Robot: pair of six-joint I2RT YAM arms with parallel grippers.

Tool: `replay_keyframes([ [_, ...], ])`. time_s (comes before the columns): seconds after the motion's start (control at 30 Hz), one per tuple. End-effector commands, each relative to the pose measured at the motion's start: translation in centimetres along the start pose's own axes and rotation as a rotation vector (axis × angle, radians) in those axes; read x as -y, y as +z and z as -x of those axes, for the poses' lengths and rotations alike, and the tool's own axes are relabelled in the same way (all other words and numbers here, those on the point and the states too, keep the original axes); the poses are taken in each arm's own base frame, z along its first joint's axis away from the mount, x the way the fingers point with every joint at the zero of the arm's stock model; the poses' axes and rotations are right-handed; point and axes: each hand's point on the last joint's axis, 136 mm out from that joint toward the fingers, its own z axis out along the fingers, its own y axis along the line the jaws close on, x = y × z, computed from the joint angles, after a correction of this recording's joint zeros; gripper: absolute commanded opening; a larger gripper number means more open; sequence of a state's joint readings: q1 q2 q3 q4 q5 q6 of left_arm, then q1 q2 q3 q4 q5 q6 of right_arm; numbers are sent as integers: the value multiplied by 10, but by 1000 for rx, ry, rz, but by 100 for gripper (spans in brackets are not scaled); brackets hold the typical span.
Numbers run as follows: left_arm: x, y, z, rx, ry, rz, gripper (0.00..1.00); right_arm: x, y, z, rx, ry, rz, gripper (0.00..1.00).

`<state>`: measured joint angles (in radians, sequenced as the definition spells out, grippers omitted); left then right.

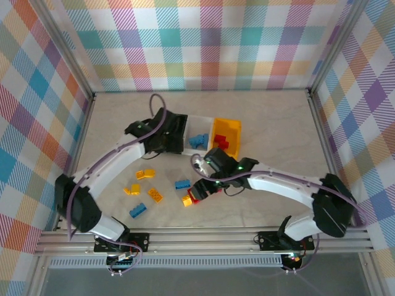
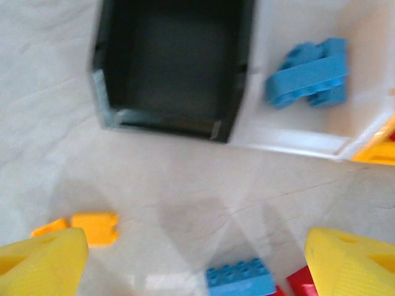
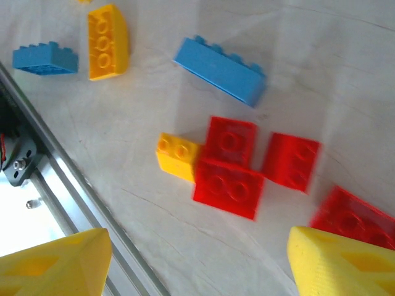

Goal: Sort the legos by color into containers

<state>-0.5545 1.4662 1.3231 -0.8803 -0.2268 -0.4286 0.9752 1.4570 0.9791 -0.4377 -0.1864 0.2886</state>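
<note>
Three containers stand in a row: a black bin that looks empty, a white bin holding blue legos, and a yellow-orange bin with red legos. My left gripper hovers open and empty over the table just in front of the black bin. My right gripper is open above a cluster of red legos and a yellow lego, with nothing held. Loose blue legos and yellow ones lie between the arms.
The aluminium rail of the near table edge runs close beside the right gripper. More bricks, blue and yellow, lie at the front left. Checked walls enclose the table on three sides.
</note>
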Motion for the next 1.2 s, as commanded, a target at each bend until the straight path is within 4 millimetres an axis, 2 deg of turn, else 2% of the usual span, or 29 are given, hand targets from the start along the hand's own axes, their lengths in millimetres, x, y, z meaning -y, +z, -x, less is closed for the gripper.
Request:
replay_keyframes([
  [0.0,-46,-4,-10,24,-180,79,94,-41,15,22,3,-123,82,75],
  [0.1,-78,-12,-22,43,-287,90,96,-65,42,25,-47,-190,105,75],
  [0.2,-95,-21,-29,73,-341,95,98,-80,67,28,-86,-230,109,74],
  [0.43,-110,-22,-38,69,-369,103,100,-98,103,38,-120,-286,99,72],
  [0.7,-125,-26,-42,85,-394,99,100,-90,137,45,-153,-297,20,71],
  [0.87,-130,-24,-44,80,-400,94,100,-78,147,50,-148,-299,-52,72],
  [1.17,-135,-18,-49,60,-407,81,100,-67,166,55,-146,-285,-105,72],
])
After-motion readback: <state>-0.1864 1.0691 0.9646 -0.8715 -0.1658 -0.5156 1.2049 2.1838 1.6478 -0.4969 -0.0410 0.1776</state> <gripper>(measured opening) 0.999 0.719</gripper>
